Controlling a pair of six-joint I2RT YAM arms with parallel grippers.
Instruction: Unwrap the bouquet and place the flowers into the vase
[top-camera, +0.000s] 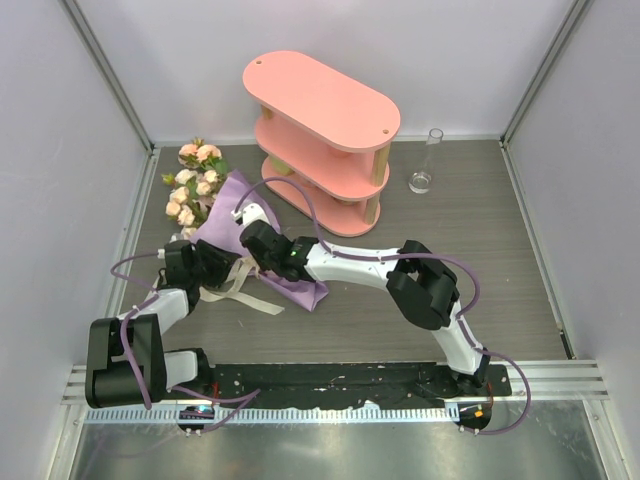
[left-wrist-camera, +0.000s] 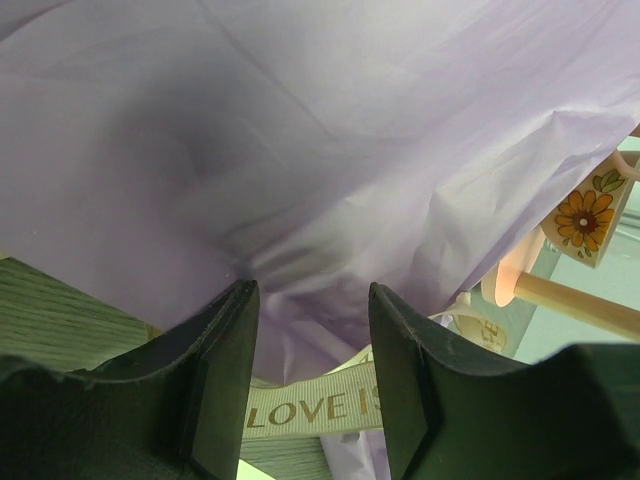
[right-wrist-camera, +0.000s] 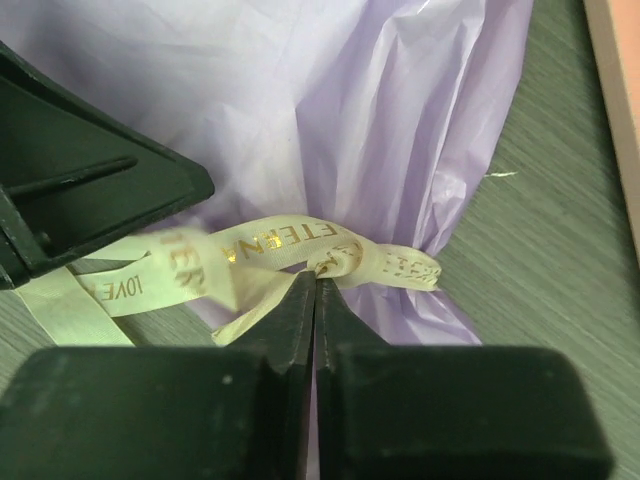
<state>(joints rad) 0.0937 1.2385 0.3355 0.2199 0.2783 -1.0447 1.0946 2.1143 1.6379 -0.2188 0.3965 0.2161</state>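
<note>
The bouquet lies on the table at the left, its pink and cream flowers (top-camera: 195, 180) pointing away from me and its purple paper cone (top-camera: 262, 222) toward the middle. A cream ribbon (right-wrist-camera: 290, 240) with gold lettering ties the cone's neck. My right gripper (right-wrist-camera: 315, 282) is shut, with its tips pinched at the ribbon's knot. From the left, my left gripper (left-wrist-camera: 312, 300) stands open against the paper (left-wrist-camera: 300, 150), and a ribbon tail (left-wrist-camera: 310, 408) crosses between its fingers. The clear glass vase (top-camera: 425, 165) stands apart at the back right.
A pink three-tier oval shelf (top-camera: 320, 130) stands at the back centre, close behind the bouquet's cone. Grey walls with metal rails (top-camera: 110, 80) close in the table on three sides. The arms' base rail (top-camera: 340, 380) runs along the near edge.
</note>
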